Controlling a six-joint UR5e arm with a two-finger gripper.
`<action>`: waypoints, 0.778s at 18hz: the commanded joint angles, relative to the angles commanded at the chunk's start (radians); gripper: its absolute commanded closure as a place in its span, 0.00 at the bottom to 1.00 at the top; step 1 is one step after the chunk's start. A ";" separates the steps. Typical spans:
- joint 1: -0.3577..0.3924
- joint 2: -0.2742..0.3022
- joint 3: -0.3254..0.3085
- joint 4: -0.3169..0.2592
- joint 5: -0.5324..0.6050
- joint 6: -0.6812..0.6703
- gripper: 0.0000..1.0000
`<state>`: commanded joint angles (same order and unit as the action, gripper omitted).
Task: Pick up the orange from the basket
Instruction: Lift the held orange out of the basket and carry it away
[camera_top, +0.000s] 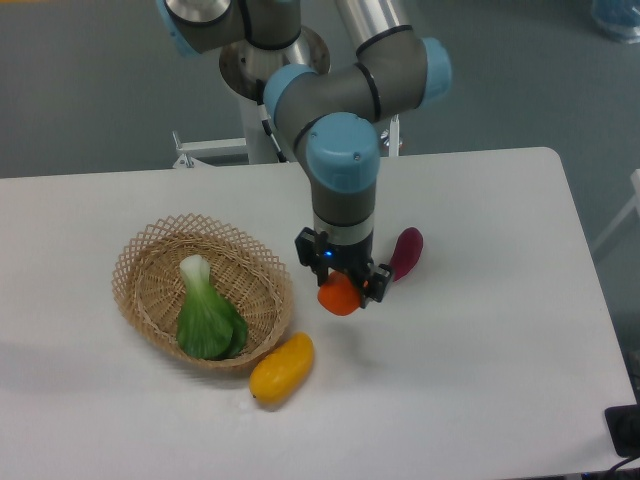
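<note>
Here the gripper (343, 283) pinches the orange (339, 295) between its fingers, just right of the wicker basket (135, 290).

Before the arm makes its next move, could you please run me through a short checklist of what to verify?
1. Orange in the gripper: ok, it sits between the fingers.
2. Orange out of the basket: ok, it is to the right of the rim.
3. Orange lifted off the table: ok, it is held well above the table.
4. Bok choy undisturbed: ok, it lies inside the basket.
5. Mango clear of the gripper: ok, it lies on the table by the basket's front edge.
6. Purple vegetable clear: cannot tell, it is close behind the gripper.
</note>
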<state>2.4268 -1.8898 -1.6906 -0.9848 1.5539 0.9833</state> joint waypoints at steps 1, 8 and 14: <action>0.002 -0.005 0.006 0.000 0.000 0.002 0.28; 0.008 -0.019 0.029 -0.008 0.052 0.040 0.28; 0.020 -0.019 0.029 -0.008 0.051 0.040 0.28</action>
<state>2.4467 -1.9083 -1.6613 -0.9925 1.6045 1.0232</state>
